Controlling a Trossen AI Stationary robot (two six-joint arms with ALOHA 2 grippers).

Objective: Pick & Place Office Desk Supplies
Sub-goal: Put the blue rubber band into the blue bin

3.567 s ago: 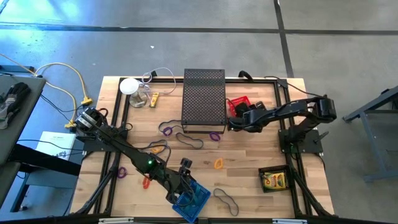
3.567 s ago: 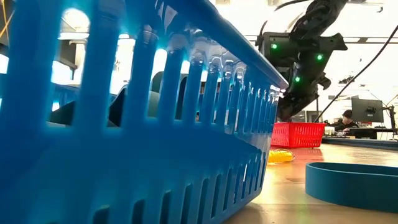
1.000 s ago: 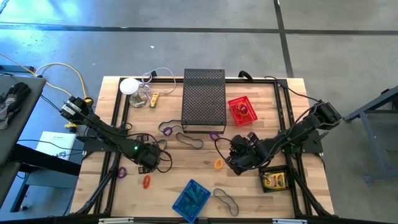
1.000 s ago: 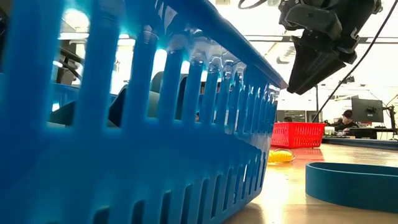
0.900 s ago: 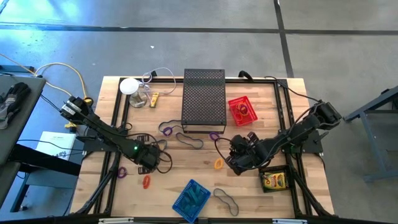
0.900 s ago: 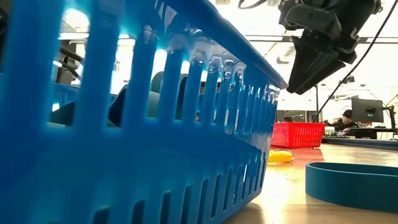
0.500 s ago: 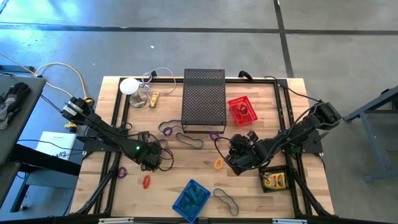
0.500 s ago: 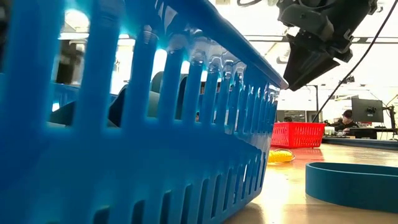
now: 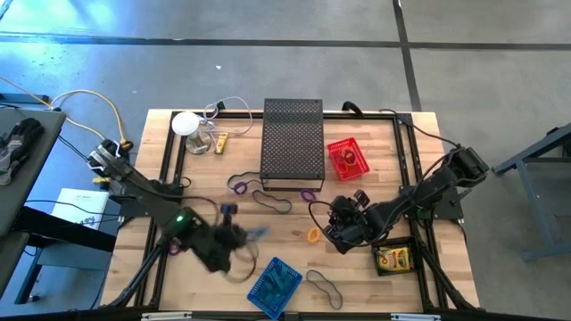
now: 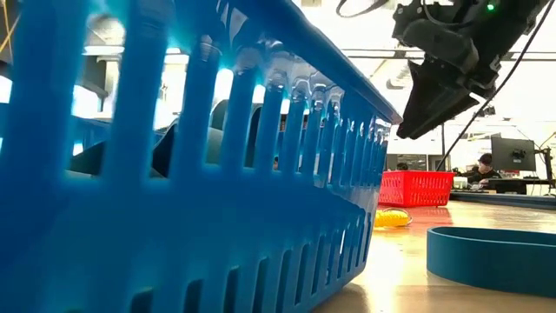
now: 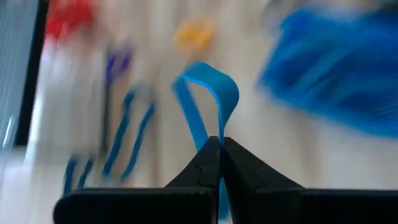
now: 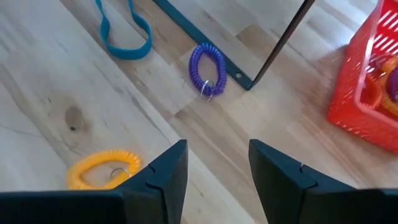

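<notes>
- The left gripper (image 11: 219, 144) is pinched shut on a blue rubber band (image 11: 211, 93), lifted clear of the wood and carried near the blue basket (image 9: 275, 287) at the table's front edge.
- Step in hand, as I judge it: transport to a bin; the next move calls for centring the loop over the basket before letting go (the view is smeared, so exact clearance is unclear).
- The right gripper (image 12: 214, 171) hangs with jaws parted and empty above the yellow coil band (image 12: 102, 168); the purple coil band (image 12: 208, 67) lies farther off, at the foot of the black mesh box.
- Open wood lies between the arms; the black mesh box (image 9: 292, 143) stands well apart at the back.
</notes>
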